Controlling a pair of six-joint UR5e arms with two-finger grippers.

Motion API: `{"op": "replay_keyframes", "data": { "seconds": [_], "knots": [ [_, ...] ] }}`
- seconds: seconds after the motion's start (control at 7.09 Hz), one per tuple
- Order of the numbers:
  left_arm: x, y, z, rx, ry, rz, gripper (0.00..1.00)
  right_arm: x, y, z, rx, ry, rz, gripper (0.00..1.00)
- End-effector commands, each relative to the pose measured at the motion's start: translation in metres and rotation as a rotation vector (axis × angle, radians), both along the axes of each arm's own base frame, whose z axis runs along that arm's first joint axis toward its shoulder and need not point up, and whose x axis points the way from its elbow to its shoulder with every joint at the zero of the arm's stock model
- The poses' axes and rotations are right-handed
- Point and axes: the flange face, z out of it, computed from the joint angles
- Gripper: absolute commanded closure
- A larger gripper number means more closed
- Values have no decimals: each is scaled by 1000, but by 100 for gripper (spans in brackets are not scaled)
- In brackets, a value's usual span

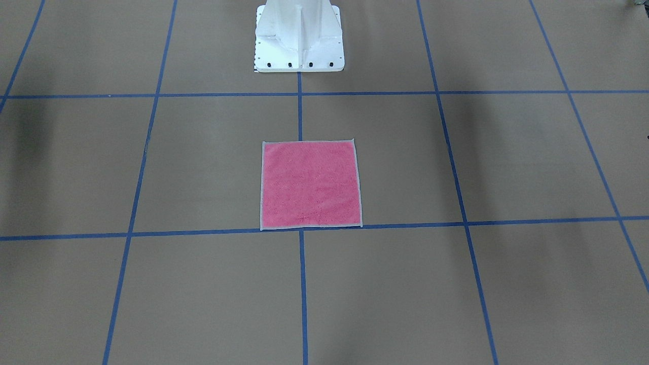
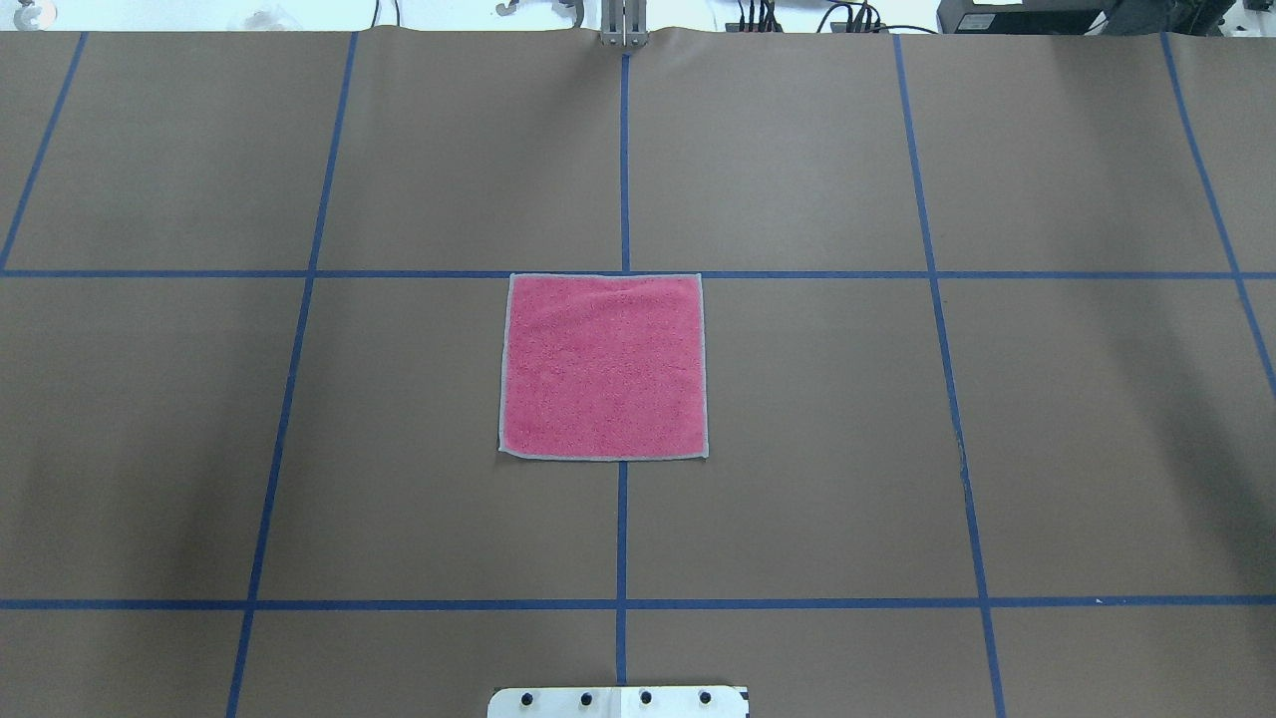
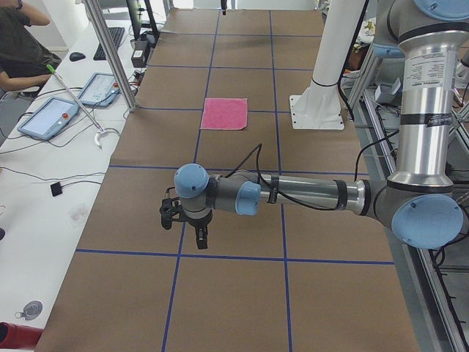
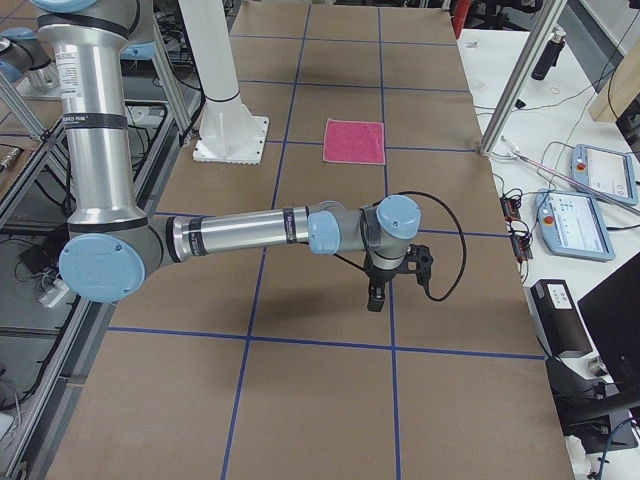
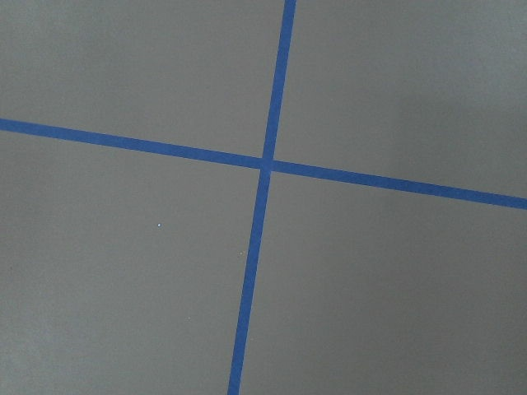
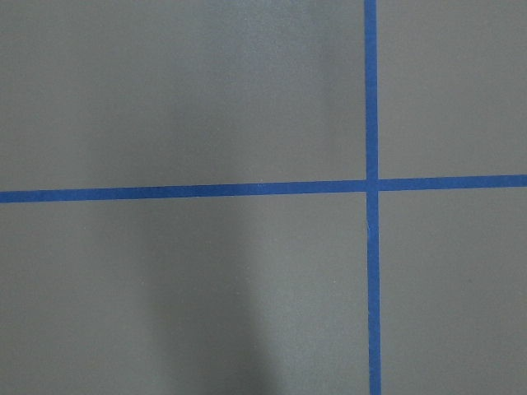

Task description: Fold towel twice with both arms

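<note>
1. While both arms are sitting outside the overhead and front views, we're seeing the towel [image 2: 603, 367] lying flat and unfolded on the table [image 2: 797, 449], pink face up, with the light border showing all round.
2. The towel is sitting across the middle tape line [image 2: 623, 150], in front of the white base [image 1: 299, 38] and apart from it. Its edge away from the robot is running along a cross line.
3. We're getting the left arm [image 3: 293, 194] only from the table's left end. The forearm is reaching out level over the table, and the left gripper [image 3: 200, 236] is pointing down, well apart from the towel.
4. We're getting the right arm [image 4: 240, 232] mostly from the right end. The forearm is level, and the right gripper [image 4: 375, 295] is pointing down over the table, well apart from the towel.
5. Neither gripper is holding the towel. We can't tell whether the fingers are spread or closed on either one, since only the side views are showing them.
6. Both wrist cameras are looking at brown table surface. The left one is showing a tape crossing [image 5: 267, 162].
7. A person [image 3: 18, 37] is sitting at the side bench, with two tablets [image 3: 47, 117] lying near them.
</note>
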Motion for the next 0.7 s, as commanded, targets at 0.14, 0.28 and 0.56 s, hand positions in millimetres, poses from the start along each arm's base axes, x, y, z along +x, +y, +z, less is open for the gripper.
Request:
{"op": "replay_keyframes", "data": {
  "seconds": [0.14,0.28,0.56],
  "knots": [
    [-1,0,-6,17,0,1,0,0,-1,-2,3,0,0,0],
    [0,1,-4,12,0,0,0,0,-1,-3,6,-1,0,0],
    [0,0,-5,12,2,-1,0,0,0,-7,15,-4,1,0]
  ]
}}
